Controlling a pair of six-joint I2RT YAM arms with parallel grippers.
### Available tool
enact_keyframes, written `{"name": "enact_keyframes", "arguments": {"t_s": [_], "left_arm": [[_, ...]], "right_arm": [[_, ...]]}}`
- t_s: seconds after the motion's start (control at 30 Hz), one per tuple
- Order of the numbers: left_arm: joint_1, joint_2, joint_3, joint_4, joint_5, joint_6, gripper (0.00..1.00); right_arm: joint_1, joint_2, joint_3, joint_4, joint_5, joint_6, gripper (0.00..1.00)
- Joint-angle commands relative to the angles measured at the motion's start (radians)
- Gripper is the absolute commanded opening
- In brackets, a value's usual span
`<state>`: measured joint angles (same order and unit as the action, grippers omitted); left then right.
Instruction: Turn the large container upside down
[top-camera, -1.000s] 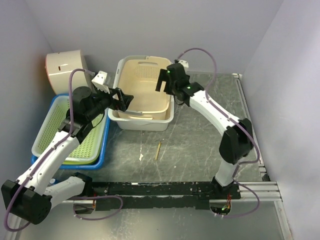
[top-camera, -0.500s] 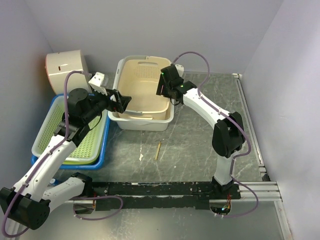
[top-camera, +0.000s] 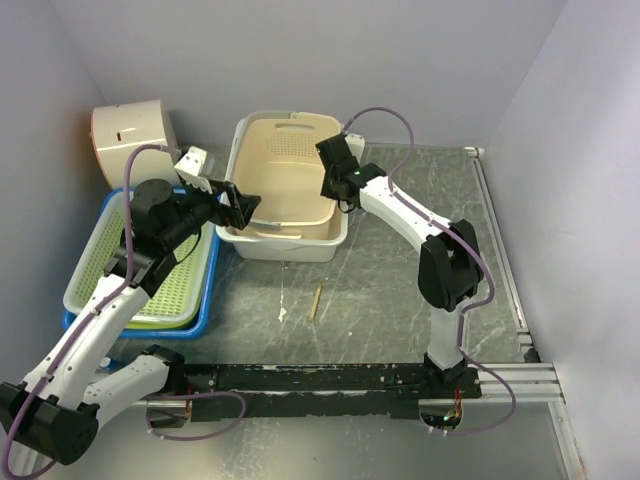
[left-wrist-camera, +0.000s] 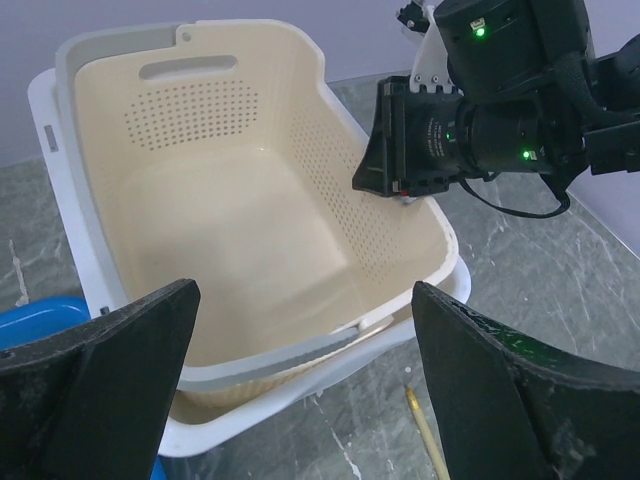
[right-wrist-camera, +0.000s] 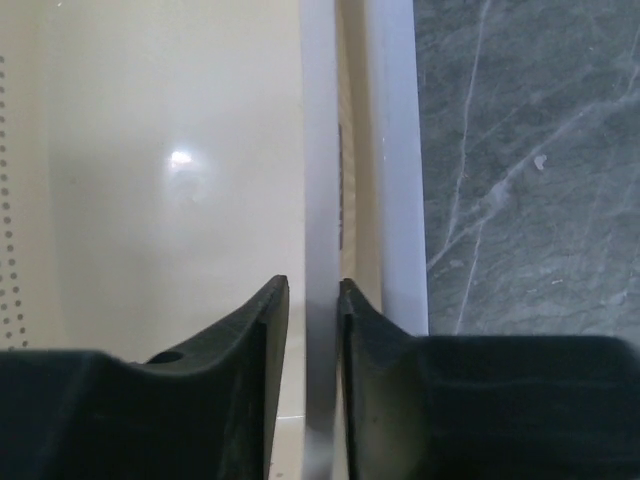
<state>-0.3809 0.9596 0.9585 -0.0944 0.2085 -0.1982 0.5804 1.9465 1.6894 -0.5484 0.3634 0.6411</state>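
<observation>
plastic, probably light, slick: pinches large container (top-camera: 285, 190) at stiff rim, right gripper (right-wrist-camera: 313, 285) jaws clenched, left gripper (left-wrist-camera: 305, 288) jaws released.

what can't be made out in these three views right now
- Right wrist view: whether the right end effector actually clamps the rim of the large container; its own fingers cover the contact.
- Top view: the thin stick is too small to identify; the left wrist view cuts it off at the bottom edge.
- Top view: part of the green tray lies under the left arm.
- Every view: the large container's underside, hidden by its own walls.
</observation>
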Motion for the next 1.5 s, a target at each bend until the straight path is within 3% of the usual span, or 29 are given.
{"name": "enact_keyframes", "arguments": {"t_s": [0.0,0.1,0.37,0.53,0.67,0.87,1.2,1.33,1.47], "left_arm": [[0.008,-0.021,-0.003,-0.011,-0.003,0.011,0.99],[0.008,-0.018,0.004,-0.015,-0.002,0.011,0.99],[0.008,-0.004,0.071,-0.053,0.061,0.007,0.99],[0.009,0.034,0.216,-0.134,0.224,0.009,0.99],[0.008,0.027,0.302,-0.147,0.263,-0.005,0.99],[0.008,0.040,0.400,-0.184,0.358,-0.008,0.99],[0.008,0.168,0.373,-0.139,0.432,-0.098,0.99],[0.007,0.281,0.355,-0.158,0.346,-0.118,0.99],[-0.025,0.406,0.339,-0.195,0.223,-0.128,0.99]], "right_arm": [[0.008,-0.026,0.054,0.016,0.009,0.012,0.18],[0.010,-0.034,0.116,0.003,0.005,0.001,0.01],[0.010,-0.098,0.268,0.026,0.032,-0.021,0.00],[0.007,-0.101,0.429,-0.002,0.105,-0.059,0.00],[-0.005,-0.148,0.458,0.015,0.153,-0.083,0.00],[-0.079,-0.286,0.377,0.044,0.185,-0.099,0.00],[-0.470,-0.519,0.134,-0.056,-0.004,-0.174,0.00],[-0.571,-0.551,0.034,-0.108,-0.043,-0.247,0.00],[-0.608,-0.635,-0.157,-0.012,-0.030,-0.305,0.00]]}}
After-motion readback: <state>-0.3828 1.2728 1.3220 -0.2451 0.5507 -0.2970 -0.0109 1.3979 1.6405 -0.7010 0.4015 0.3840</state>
